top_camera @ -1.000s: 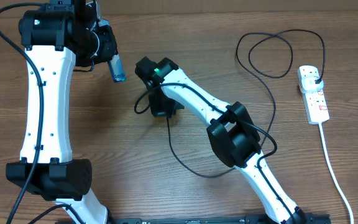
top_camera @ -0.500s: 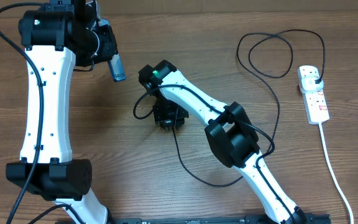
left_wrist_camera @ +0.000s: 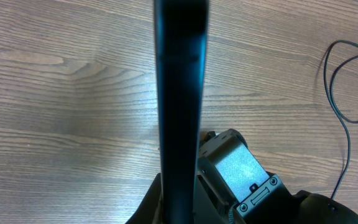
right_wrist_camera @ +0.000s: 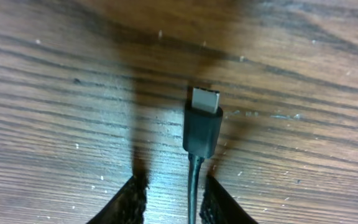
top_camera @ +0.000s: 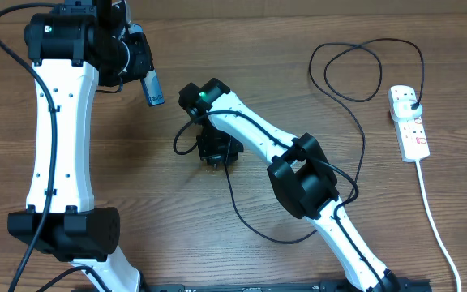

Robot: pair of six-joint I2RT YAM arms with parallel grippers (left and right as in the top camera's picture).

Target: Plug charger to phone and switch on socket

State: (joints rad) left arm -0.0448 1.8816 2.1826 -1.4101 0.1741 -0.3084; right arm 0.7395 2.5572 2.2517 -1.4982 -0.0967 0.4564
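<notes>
- My left gripper point(top_camera: 145, 75) is clamped on the phone point(top_camera: 153, 89), near the table's point(top_camera: 136, 203) far edge.
- My right gripper point(right_wrist_camera: 176, 184) stands slightly apart, straddling the charger point(right_wrist_camera: 202, 127) tip mid-table, not pinching it.
- The socket point(top_camera: 410, 123) lies far right, with open wood between.

The charger point(right_wrist_camera: 202, 127) is black with a silvery tip. The white power strip point(top_camera: 412, 134) bears red markings.

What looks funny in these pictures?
The phone is up in the air, tilted, pinched in the left gripper. The charger's connector tip lies on the table, plugged into nothing.
</notes>
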